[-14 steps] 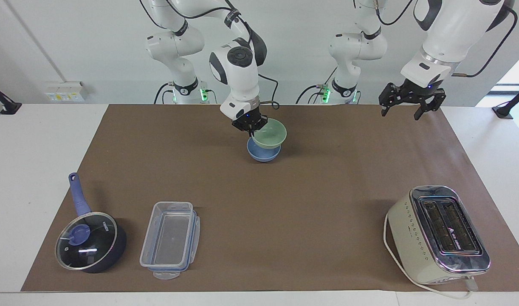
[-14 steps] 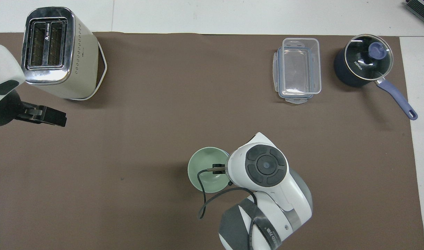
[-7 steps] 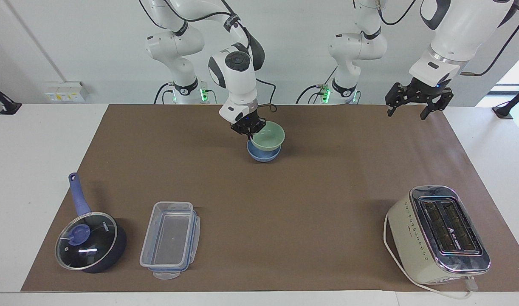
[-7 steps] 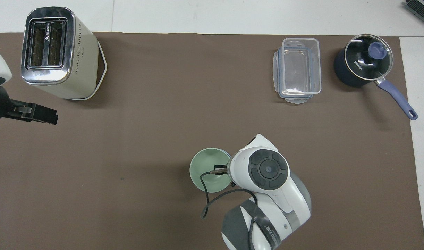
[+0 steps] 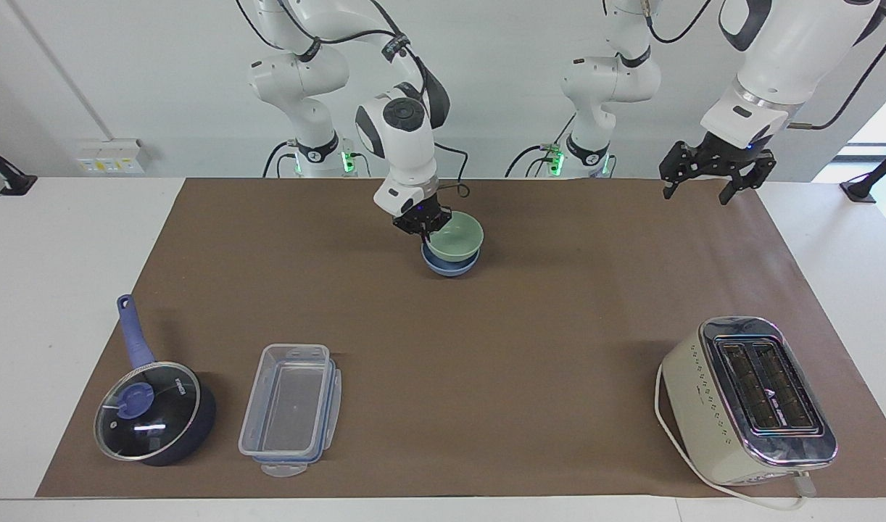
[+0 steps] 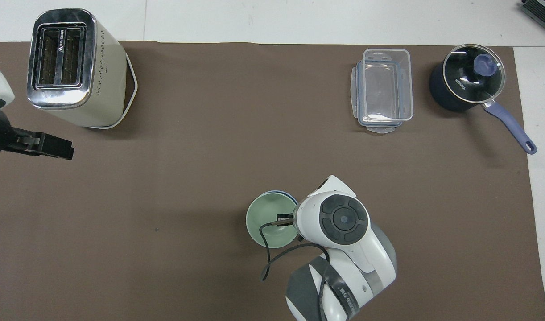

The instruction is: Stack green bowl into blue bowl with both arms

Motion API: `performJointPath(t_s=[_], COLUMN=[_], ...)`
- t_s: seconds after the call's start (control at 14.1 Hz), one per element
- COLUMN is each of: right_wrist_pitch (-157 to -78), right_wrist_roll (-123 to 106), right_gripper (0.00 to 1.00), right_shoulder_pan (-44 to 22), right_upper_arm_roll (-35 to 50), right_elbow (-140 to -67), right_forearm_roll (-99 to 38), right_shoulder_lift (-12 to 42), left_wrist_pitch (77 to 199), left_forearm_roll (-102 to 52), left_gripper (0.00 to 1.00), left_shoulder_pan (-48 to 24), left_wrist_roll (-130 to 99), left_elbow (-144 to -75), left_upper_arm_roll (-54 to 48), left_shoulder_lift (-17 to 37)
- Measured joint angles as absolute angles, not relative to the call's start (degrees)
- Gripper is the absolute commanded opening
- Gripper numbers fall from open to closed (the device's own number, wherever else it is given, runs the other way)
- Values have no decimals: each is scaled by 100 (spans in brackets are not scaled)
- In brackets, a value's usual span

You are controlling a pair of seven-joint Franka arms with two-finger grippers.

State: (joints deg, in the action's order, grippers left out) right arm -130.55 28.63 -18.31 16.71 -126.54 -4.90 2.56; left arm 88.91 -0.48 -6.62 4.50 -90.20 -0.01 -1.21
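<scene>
1. Green bowl [image 5: 456,235] sits nested in the blue bowl [image 5: 449,265], and only the blue bowl's lower wall and a thin edge of its rim show around it; the pair rests on the brown mat [image 5: 486,348] directly under the right hand.
2. Covering most of the surface [image 5: 66,254], the brown mat lies below both hands.
3. A cream toaster [image 5: 747,399] stands toward the left arm's end of the surface, farther from the robots than the mat beneath the left hand and well apart from the bowls at the right hand.
4. A dark blue saucepan [image 5: 153,413] with a glass lid stands toward the right arm's end, well apart from the right hand.
5. Just beside the saucepan lies a clear plastic container [image 5: 291,409], also well apart from the right hand.
6. Clamped on the green bowl's rim, the right hand [image 5: 421,222] grips the side nearest the right arm's end.
7. The left hand [image 5: 711,177] waits in the air over the mat's edge at the left arm's end, its fingers [image 5: 669,188] spread apart and holding nothing.
</scene>
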Motion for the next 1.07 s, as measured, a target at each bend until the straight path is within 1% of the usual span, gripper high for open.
performJointPath(t_s=[0.14,0.21,0.28,0.36,0.57,0.78,1.07], right_wrist_pitch=[-13056,-13056,-13056,-13062,-13105,-13027,-12126], right_wrist_roll=[2862,2862,2862,2862,2862,2829,2796], right_gripper=[45,56,85,100,100,100,100], right_shoulder_pan=[-1829,-1829,-1829,-1829,-1787,-1416,-871], right_upper_arm_roll=[1670,1669,1669,1669,1640,1577,1544], right_elbow=[-12655,-12655,-12654,-12649,-12519,-12176,-11396], right_forearm_roll=[-490,-490,-490,-490,-487,-348,401], right_shoulder_lift=[266,266,266,266,256,150,49], left_wrist_pitch=[8891,8890,8889,8889,8889,8888,8887], left_forearm_roll=[-56,-75,-88,-95,-95,-95,-95], left_gripper=[100,100,100,100,100,100,100], left_shoulder_pan=[-662,-660,-655,-650,-642,-637,-637], left_wrist_roll=[449,446,446,446,446,446,455], left_elbow=[-9019,-9019,-9014,-8995,-8860,-8696,-8667], left_upper_arm_roll=[-12,-13,-13,-13,-8,-4,-10], left_shoulder_lift=[-119,-115,-113,-107,-19,118,130])
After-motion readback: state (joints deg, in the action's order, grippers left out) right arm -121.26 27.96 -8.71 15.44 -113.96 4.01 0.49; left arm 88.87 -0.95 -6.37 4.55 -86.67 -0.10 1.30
